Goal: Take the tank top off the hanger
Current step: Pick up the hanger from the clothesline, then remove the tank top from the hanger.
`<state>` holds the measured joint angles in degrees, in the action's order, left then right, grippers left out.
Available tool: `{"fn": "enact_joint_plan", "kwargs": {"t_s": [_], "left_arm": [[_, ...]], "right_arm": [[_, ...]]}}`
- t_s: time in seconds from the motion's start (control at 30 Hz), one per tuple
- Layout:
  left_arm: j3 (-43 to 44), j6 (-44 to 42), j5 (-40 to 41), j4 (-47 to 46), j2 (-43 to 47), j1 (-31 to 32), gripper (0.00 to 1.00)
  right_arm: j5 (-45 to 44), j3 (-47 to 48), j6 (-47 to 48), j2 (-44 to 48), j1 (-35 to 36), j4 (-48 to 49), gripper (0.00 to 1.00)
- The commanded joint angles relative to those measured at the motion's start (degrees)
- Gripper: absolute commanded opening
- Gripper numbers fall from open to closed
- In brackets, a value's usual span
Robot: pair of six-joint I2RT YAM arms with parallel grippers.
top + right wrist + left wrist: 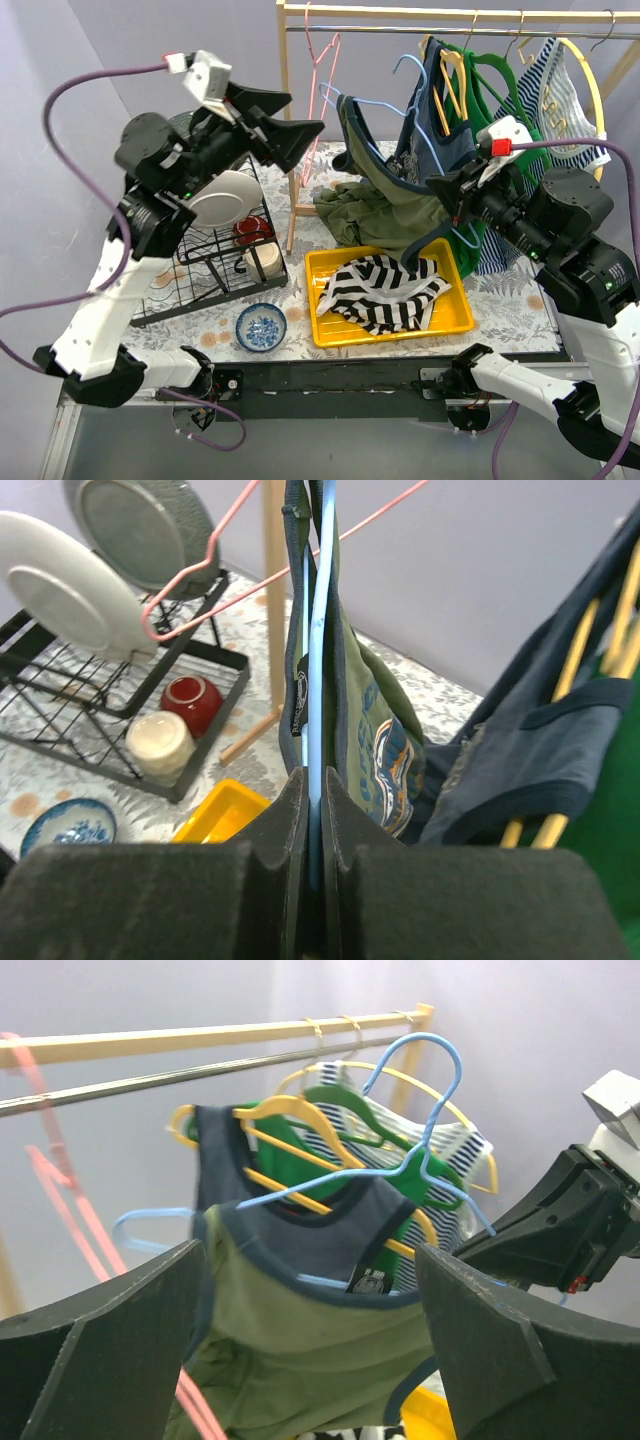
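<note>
Hanger [318, 630]: blue wire, clenched in right hand [315, 780], lower centre; held steady for stripping.
Left hand [310, 1255]: released, jaws wide, framing olive tank top [300, 1360], ready to grasp.

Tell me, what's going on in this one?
The right gripper is shut on a light blue wire hanger carrying an olive green tank top, holding it out in front of the clothes rail. The left gripper is wide open just short of the garment and not gripping it. The tank top is still on the hanger.
</note>
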<state>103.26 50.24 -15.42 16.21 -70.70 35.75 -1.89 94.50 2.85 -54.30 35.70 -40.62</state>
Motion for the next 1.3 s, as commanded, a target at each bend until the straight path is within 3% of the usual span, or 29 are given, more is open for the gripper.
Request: {"fn": "enact_joint_plan", "kwargs": {"t_s": [0.0, 0.27, 0.47, 0.87, 1.27], "left_arm": [[2.1, 3.8, -9.0, -8.4, -3.7, 0.0, 0.84], [5.4, 10.2, -13.9, -15.9, -13.0, 0.0, 0.78], [2.6, 12.9, -15.9, -22.4, -14.2, 0.5, 0.79], [1.0, 13.4, -15.2, -23.3, -17.0, 2.9, 0.74], [2.6, 13.3, -14.1, -24.6, -19.7, 5.2, 0.60]], "right_arm": [[6.9, -0.9, -1.4, 1.4, 0.0, 4.5, 0.01], [8.4, -0.3, -2.4, -0.2, 0.0, 4.1, 0.01], [10.1, -2.0, -4.8, -0.7, 0.1, 6.3, 0.01], [9.2, -2.4, -4.5, -2.5, 0.0, 8.6, 0.01], [9.4, -2.9, -4.1, -3.3, 0.0, 9.0, 0.01]]}}
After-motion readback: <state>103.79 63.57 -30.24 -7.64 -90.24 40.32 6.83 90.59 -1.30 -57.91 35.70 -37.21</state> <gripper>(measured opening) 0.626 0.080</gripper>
